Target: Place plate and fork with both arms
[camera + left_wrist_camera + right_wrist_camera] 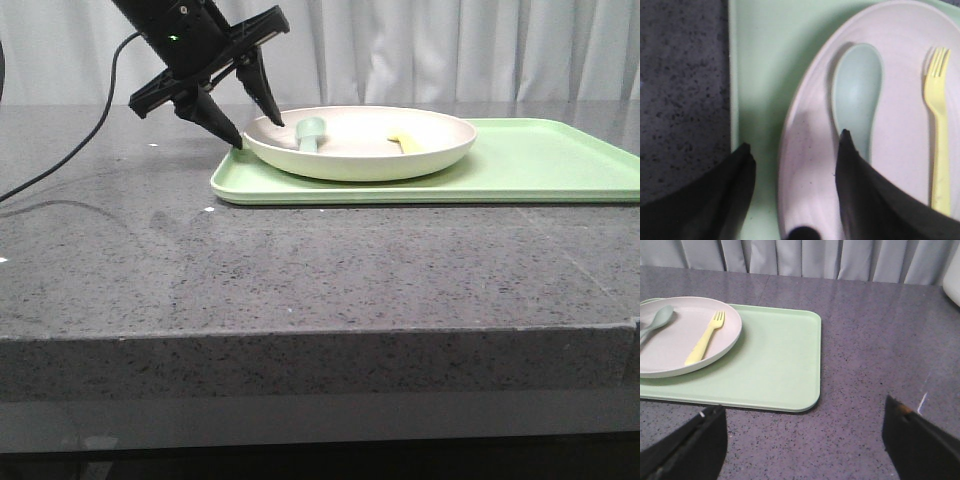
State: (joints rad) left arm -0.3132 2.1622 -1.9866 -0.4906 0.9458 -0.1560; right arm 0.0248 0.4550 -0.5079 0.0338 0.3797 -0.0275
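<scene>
The cream plate (360,150) sits on the left part of the light-green tray (540,165). The pale-yellow fork (405,143) and a pale-green spoon (310,133) lie in the plate. My left gripper (257,133) is open and straddles the plate's left rim, one finger outside over the tray and one inside by the spoon. In the left wrist view the rim of the plate (807,165) lies between the fingers of the gripper (794,142), with gaps on both sides. My right gripper (802,407) is open and empty over bare table, apart from the plate (670,350) and fork (705,340).
The tray (780,355) has bare room on the side away from the plate. The dark speckled table (300,270) runs to a front edge. A black cable (70,150) hangs at far left. White curtains hang behind.
</scene>
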